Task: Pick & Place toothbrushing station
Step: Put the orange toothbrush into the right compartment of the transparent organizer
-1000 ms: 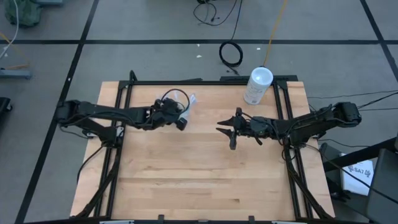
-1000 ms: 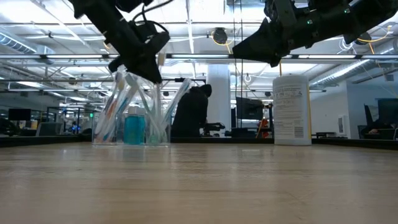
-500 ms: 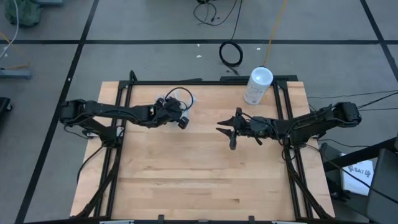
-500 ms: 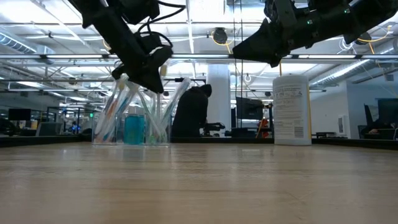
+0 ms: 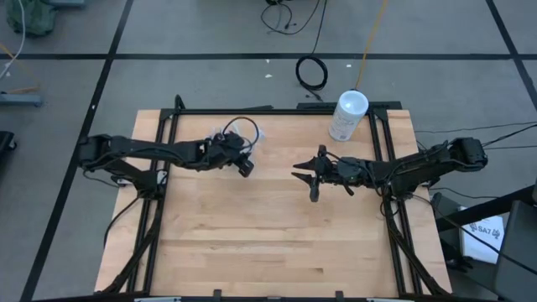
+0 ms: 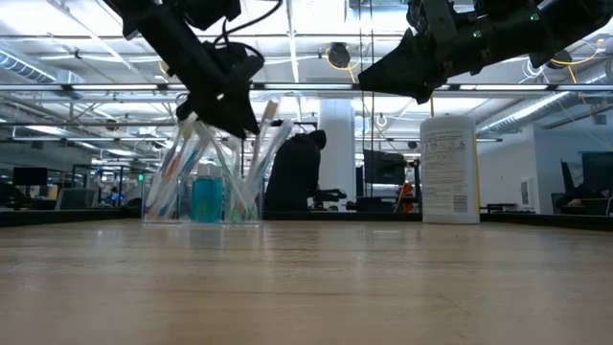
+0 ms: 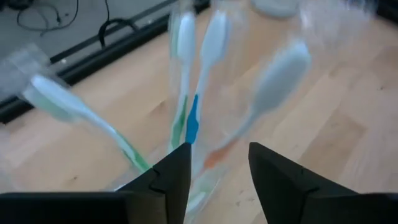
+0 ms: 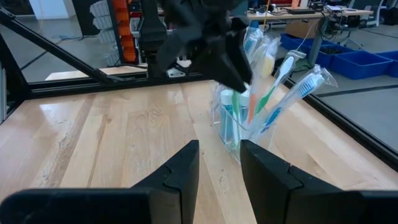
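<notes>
The toothbrushing station (image 6: 203,192) is a clear cup holding several toothbrushes and a blue tube. It stands on its base at the far left of the table (image 5: 277,235); it also shows in the high view (image 5: 241,132) and the right wrist view (image 8: 239,124). My left gripper (image 6: 239,113) hangs open just above the cup's rim, among the brush heads (image 7: 280,74); whether a finger touches a brush I cannot tell. Over mid-table, clear of everything, my right gripper (image 5: 302,174) hovers open, its fingers (image 8: 180,168) pointing toward the cup.
A white canister (image 5: 348,115) with a round lid stands at the table's far edge right of centre, also seen in the low view (image 6: 449,170). Black frame rails (image 5: 159,168) run along the table's left, right and far sides. Bare wood lies toward the near edge.
My left gripper's fingers stand wider apart in the low view than before, and its wrist has rolled a little above the cup. A wrapped toothbrush that stood upright by the gripper now tilts toward the right in the cup. The cup stays in place.
</notes>
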`<state>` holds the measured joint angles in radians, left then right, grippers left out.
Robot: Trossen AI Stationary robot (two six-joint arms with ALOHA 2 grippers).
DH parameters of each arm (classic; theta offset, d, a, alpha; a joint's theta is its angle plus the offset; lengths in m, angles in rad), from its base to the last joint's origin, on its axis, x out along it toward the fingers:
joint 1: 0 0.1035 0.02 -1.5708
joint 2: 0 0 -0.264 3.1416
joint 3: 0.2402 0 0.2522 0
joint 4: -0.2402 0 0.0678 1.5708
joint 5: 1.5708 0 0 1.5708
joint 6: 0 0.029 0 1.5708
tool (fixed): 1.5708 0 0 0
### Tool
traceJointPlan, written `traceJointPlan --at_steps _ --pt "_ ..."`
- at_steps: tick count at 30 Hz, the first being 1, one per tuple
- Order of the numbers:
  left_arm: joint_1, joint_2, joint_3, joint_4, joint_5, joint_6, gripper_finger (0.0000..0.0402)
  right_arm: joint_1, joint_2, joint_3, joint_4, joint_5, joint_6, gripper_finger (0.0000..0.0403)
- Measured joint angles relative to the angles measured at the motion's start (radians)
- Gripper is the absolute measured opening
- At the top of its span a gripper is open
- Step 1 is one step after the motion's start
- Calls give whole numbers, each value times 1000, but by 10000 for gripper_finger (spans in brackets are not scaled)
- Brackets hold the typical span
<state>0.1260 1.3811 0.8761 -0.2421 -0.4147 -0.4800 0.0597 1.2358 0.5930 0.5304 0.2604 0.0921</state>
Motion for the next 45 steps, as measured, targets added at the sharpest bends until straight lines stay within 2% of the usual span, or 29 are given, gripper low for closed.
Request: traceJointPlan --at_steps 8,13,18,23,29,34,41,45 --pt "-36 -34 0 99 -17 98 140 0 0 0 3 0 0 110" --pt "-78 -25 0 252 49 267 122 0 0 0 3 0 0 110" --pt "-110 -26 0 383 33 471 106 0 0 0 3 0 0 110" --pt "-93 -26 0 403 51 604 98 0 0 0 3 0 0 110" --pt "-43 -8 1 398 152 555 97 0 0 0 3 0 0 110" --pt "-5 55 1 396 153 532 97 0 0 0 3 0 0 110" --pt "27 86 1 390 113 512 97 0 0 0 3 0 0 110" --pt "36 77 1 384 41 503 83 0 0 0 1 0 0 110"
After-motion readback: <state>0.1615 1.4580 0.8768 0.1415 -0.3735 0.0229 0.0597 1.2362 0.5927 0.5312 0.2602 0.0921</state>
